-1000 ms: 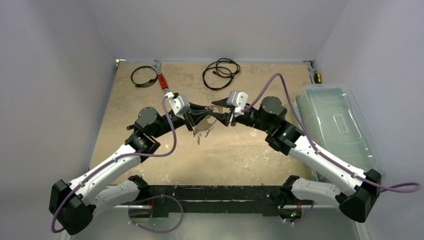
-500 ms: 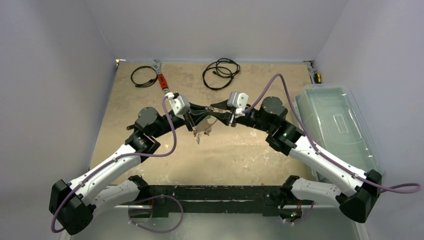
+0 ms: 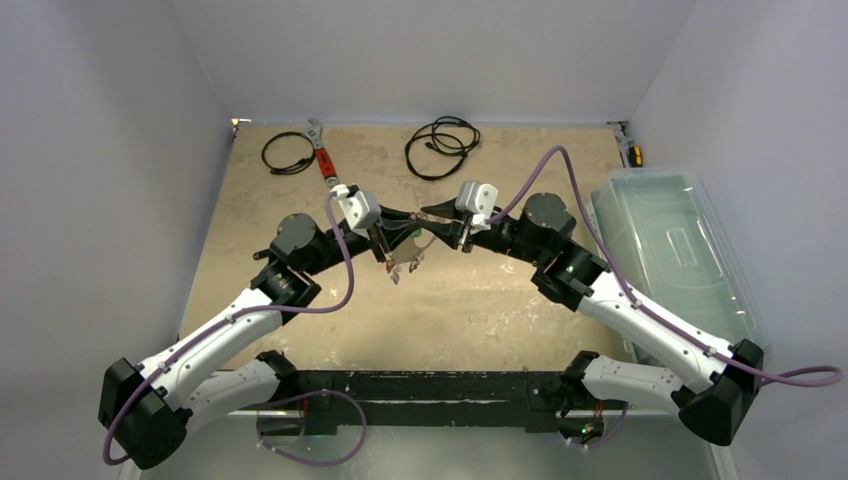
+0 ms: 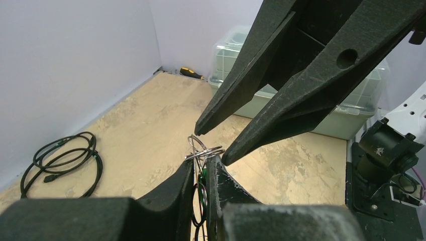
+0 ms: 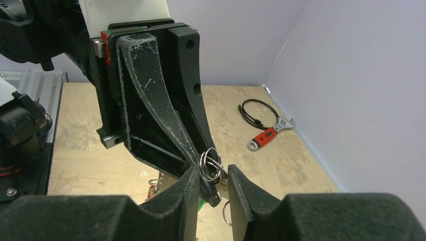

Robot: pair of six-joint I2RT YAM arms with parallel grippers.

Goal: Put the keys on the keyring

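Thin silver wire key loops (image 4: 203, 151) are pinched by the left hand (image 4: 201, 165); the right hand (image 5: 212, 175), at 3 o'clock, is spread around them.

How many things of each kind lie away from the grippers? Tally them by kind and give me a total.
Black coiled cables: 2
Red-handled wrench: 1
Yellow-and-black screwdriver: 1
Clear lidded bin: 1
Total: 5

Two arms (image 3: 230, 325) (image 3: 640, 320), two coiled cables (image 3: 288, 153) (image 3: 442, 147), one wrench (image 3: 322, 158), one bin (image 3: 680, 250), one screwdriver (image 3: 634, 154)
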